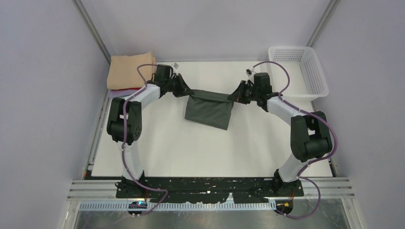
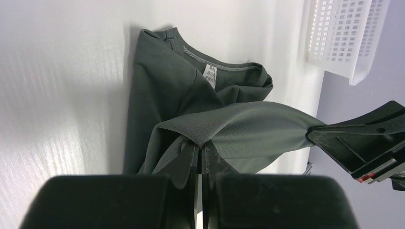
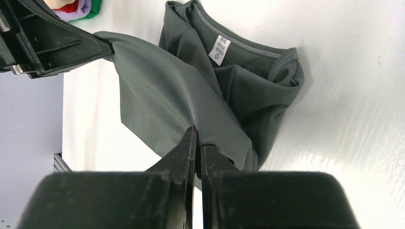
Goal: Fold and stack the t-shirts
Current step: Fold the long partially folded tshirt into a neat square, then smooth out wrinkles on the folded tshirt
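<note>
The left claw [image 1: 184, 91] and right claw [image 1: 237, 94] each pinch an edge of the grey t-shirt [image 1: 209, 112], stretched between them, its rest lying on the desk [image 1: 191, 148] below.

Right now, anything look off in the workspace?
Only the dark grey t-shirt: left fingers and right fingers hold one edge taut, but its collar end lies bunched on the table. Folded stack and basket look fine.

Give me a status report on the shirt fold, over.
Left gripper and right gripper both shut on the grey t-shirt, edge stretched between them. Folded stack far left. Nothing blocking.
</note>
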You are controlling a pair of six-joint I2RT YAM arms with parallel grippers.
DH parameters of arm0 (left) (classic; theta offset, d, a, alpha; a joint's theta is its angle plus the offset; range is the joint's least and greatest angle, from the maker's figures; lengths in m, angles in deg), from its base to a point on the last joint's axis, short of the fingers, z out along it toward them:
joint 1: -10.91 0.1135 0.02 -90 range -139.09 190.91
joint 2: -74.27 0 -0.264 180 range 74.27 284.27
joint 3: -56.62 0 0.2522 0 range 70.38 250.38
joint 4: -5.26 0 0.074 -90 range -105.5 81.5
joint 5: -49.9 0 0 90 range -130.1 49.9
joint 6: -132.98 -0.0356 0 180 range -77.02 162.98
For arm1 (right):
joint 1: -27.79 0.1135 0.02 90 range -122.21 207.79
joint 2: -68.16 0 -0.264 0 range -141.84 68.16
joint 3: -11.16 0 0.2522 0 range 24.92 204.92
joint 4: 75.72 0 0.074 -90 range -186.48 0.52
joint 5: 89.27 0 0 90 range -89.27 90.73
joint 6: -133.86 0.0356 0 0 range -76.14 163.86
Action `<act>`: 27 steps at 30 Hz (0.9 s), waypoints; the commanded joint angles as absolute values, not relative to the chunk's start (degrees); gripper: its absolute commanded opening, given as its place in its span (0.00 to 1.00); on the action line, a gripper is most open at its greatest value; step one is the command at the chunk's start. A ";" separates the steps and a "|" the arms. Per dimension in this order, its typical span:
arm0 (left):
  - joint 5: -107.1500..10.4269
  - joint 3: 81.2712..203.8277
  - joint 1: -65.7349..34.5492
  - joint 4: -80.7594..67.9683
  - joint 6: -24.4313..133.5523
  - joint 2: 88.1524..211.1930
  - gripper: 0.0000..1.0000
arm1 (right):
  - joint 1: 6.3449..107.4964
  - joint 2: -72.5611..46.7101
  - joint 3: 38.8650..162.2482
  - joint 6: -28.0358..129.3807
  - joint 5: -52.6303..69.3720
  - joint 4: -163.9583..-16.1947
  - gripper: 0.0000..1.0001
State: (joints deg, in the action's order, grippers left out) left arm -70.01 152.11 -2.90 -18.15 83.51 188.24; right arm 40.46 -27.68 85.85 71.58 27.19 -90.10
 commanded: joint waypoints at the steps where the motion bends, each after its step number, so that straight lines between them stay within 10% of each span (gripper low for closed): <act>1: -70.95 155.42 -3.07 -16.66 84.33 190.25 0.00 | 39.51 -27.83 85.34 72.44 25.36 -88.42 0.05; 10: -72.99 161.80 -3.42 -19.57 83.84 197.21 0.12 | 38.01 -33.93 87.52 72.14 23.93 -89.05 0.16; 12: -73.52 162.66 -3.42 -19.62 83.94 197.49 0.42 | 37.58 -34.99 89.35 72.28 24.52 -89.12 0.36; 14: -75.70 162.80 -3.43 -18.56 83.64 196.59 0.93 | 37.46 -34.75 90.72 72.06 24.70 -91.04 0.63; 15: -76.93 162.43 -3.42 -17.77 83.66 195.67 0.99 | 37.46 -34.27 90.96 71.72 24.41 -92.51 0.87; 27: -76.60 141.93 -6.63 -9.92 81.76 175.14 1.00 | 40.34 -17.87 81.20 68.45 24.58 -95.15 0.95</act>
